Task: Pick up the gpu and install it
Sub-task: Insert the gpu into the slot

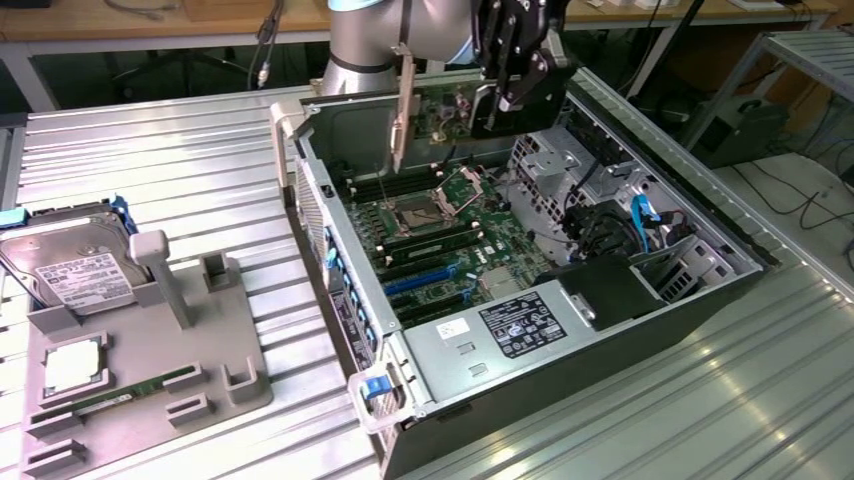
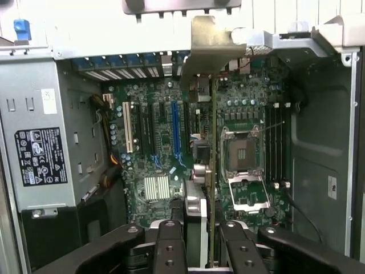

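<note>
The gpu (image 2: pixel 211 57) shows a dull pale metal bracket; the ribbed table (image 1: pixel 174 170) is brushed metal, the grey holder (image 1: pixel 150 285) probably matt plastic.

Robotics lab (perhaps workshop): ribbed metal bench (image 1: pixel 160 150); open computer case (image 1: pixel 561 400); wooden desks (image 1: pixel 134 20) behind

Silver-grey cylindrical arm (image 1: pixel 360 45), black jointed jaws, round screws (image 2: pixel 169 225) at the pivots, glossy black linkage plates (image 2: pixel 97 251)
</note>
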`<state>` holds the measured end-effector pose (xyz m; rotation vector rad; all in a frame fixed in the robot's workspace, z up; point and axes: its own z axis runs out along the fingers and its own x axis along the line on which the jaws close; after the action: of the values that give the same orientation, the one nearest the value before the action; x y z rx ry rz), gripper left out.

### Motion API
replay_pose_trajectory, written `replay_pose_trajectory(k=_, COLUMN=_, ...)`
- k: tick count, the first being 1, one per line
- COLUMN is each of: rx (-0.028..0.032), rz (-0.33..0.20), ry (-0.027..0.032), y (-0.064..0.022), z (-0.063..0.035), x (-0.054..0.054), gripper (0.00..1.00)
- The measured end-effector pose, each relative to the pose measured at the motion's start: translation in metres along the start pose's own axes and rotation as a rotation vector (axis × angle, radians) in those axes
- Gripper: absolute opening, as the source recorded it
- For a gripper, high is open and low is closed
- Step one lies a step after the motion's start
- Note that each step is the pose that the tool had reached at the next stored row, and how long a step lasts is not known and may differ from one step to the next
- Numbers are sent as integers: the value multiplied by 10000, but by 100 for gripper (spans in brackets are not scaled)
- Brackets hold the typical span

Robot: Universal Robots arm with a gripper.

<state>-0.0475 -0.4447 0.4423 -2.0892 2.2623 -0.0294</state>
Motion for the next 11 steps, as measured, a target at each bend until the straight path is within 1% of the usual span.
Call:
replay_pose_trajectory(k=7, rx=-9, rz=109, ry=8, y=13, z=110, x=-18, gripper=28)
replay_pose_trajectory(k=9, rx=-13, rz=-20, ry=0, y=13, z=140, x=-31, gripper=28)
replay_pose_trajectory(k=10, rx=-16, rz=-90, ry=-17, y=14, z=147, x=-30, gripper=28)
replay_pose_trajectory(k=11, rx=-24, rz=-315, ry=-34, y=14, z=161, x=-30, gripper=28)
